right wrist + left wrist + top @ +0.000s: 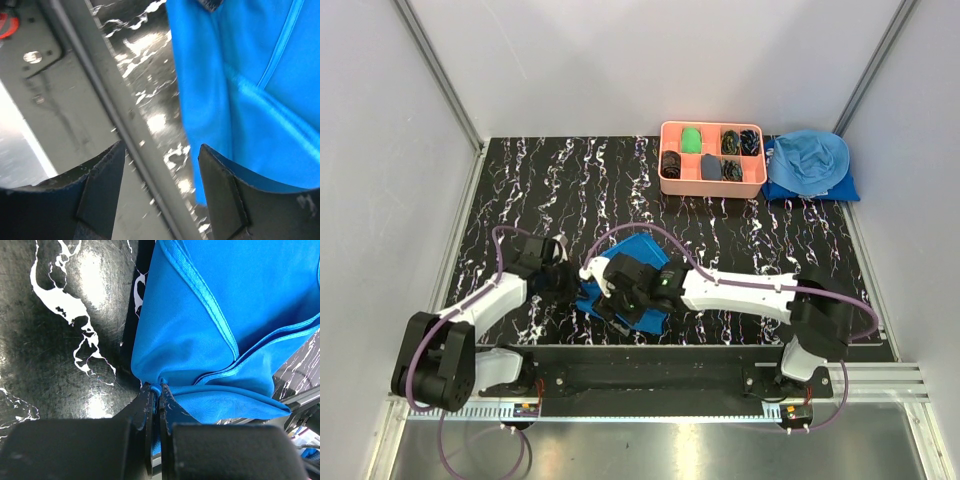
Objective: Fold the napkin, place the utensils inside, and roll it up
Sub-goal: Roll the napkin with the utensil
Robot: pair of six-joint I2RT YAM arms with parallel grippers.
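Blue hemmed napkin (pixel 200 340), smooth cloth, bunches between pinching left fingers (pixel 146 432); right fingers (pixel 221 192) spread.

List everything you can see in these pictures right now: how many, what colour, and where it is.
table: one, black with white marbling, fills the work area
napkin: one, royal blue, partly folded, near centre under both end effectors
tray: one, salmon pink with compartments, far edge right of centre
tray contents: several small things, one green and the rest dark, in the compartments
cloth heap: one, pale sky blue, far right corner beside the tray
arms: two, white and black, reaching in from the near edge
left end effector: black, pinched shut on a napkin edge
right end effector: black, open, at the napkin's near edge
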